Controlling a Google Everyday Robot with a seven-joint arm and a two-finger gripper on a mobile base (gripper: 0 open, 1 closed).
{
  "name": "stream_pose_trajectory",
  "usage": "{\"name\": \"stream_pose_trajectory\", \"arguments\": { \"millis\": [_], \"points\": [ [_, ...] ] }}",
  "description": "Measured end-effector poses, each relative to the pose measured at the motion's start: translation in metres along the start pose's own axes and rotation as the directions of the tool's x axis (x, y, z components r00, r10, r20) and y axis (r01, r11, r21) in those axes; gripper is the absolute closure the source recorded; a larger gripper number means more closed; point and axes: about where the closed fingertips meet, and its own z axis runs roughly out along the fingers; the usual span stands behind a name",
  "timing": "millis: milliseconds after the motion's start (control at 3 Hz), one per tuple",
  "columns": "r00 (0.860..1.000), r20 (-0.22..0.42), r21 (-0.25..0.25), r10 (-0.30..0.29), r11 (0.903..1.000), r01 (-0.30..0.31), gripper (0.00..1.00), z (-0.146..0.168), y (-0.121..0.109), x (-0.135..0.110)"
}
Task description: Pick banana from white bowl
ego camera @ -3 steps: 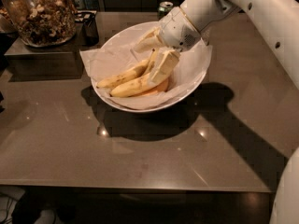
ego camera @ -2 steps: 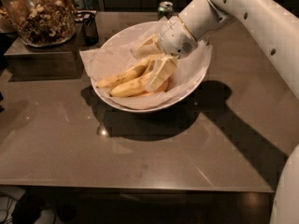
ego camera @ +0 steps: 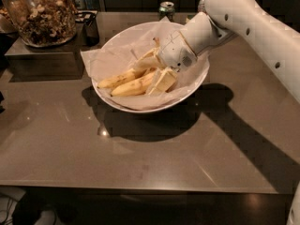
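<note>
The white bowl [ego camera: 194,83] is wide, lined with crumpled white paper, and sits at the back middle of the brown table. Two yellow bananas [ego camera: 125,82] lie in it side by side, pointing left. My gripper [ego camera: 156,71] reaches down into the bowl from the upper right, at the bananas' right ends. Its fingers stand apart, one pale finger [ego camera: 146,58] behind the bananas and the other [ego camera: 165,80] in front of them, with the banana ends between. The bananas rest on the paper.
A big glass jar of nuts [ego camera: 40,14] stands on a dark box [ego camera: 44,60] at the back left, with a dark cup [ego camera: 90,28] beside it. A green can [ego camera: 166,8] stands behind the bowl. My white arm [ego camera: 262,36] crosses the right side.
My gripper has sunk lower into the bowl, so its fingers now straddle the banana ends. The bananas and bowl have not moved.
</note>
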Motion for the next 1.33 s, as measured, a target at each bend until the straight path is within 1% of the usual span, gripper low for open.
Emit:
{"name": "stream_pose_trajectory", "arguments": {
  "millis": [333, 1000, 1333],
  "points": [
    [1.0, 0.01, 0.007, 0.012, 0.9999, -0.013, 0.51, 0.005, 0.003, 0.002],
    [1.0, 0.009, 0.012, 0.014, 0.9998, -0.014, 0.97, 0.003, 0.002, 0.0],
    [1.0, -0.019, 0.057, 0.011, 0.9983, -0.01, 1.0, -0.01, 0.003, -0.005]
  ]
}}
